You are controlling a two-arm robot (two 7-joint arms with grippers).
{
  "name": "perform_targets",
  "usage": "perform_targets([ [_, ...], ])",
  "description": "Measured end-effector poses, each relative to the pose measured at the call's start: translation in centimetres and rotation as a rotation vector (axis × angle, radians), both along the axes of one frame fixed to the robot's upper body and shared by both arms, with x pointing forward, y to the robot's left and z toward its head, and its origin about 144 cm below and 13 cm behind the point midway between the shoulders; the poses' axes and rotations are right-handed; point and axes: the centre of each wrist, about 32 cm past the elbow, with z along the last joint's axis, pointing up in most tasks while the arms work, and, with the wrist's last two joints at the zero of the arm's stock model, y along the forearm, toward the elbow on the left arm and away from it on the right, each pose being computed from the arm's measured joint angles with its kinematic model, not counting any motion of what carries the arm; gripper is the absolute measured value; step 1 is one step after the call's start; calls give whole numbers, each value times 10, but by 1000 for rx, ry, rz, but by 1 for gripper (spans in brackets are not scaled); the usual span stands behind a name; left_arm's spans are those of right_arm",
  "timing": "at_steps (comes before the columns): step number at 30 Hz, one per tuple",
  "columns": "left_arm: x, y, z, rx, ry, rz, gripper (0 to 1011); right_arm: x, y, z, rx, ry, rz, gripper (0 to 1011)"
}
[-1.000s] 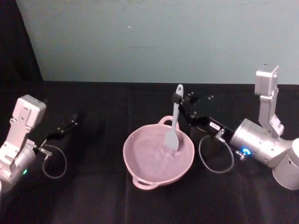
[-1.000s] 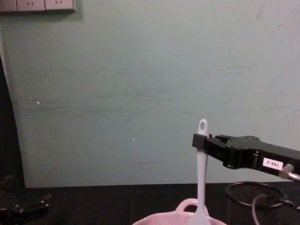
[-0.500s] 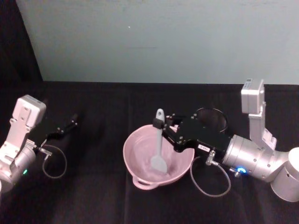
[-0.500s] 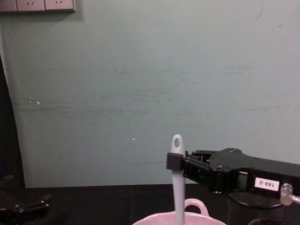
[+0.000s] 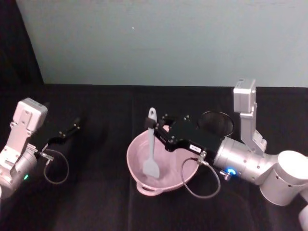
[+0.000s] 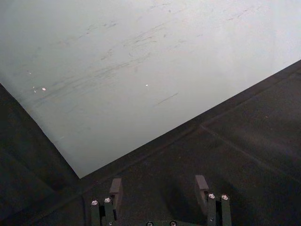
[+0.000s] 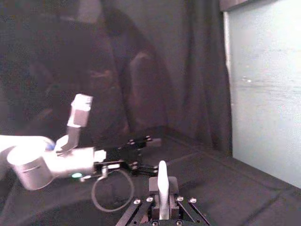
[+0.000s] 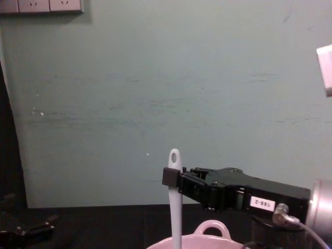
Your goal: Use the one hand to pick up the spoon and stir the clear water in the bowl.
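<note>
The pale pink bowl (image 5: 134, 150) sits at the table's middle, and its loop handle (image 8: 211, 227) shows in the chest view. The white spoon (image 5: 150, 153) stands nearly upright in it, with its flat blade down in the bowl's left part. My right gripper (image 5: 153, 124) reaches in from the right and is shut on the spoon's handle just below the oval hole. The same hold shows in the chest view, with the gripper (image 8: 171, 177) on the spoon (image 8: 175, 207). In the right wrist view the handle (image 7: 162, 181) sticks up between the fingers. My left gripper (image 5: 71, 129) rests open at the far left.
A black wire-mesh cup (image 5: 217, 122) stands behind the right arm, to the right of the bowl. A grey cable loop (image 5: 197, 185) hangs from the right wrist beside the bowl's front right rim. A pale green wall (image 5: 159, 43) closes the far side of the black table.
My right gripper has carried the spoon leftward across the bowl, from its far right side to its left part. The left arm has not moved.
</note>
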Motion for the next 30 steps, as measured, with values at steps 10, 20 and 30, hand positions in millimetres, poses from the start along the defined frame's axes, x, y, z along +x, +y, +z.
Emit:
perform_targets([
  [10,0,0,0,0,0,0,1005,24,-5,-3,-19,-5,-110,113],
  [20,0,0,0,0,0,0,1005,30,-32,9,-61,-51,-184,114],
  [30,0,0,0,0,0,0,1005,13,-41,18,-119,-99,-142,114],
])
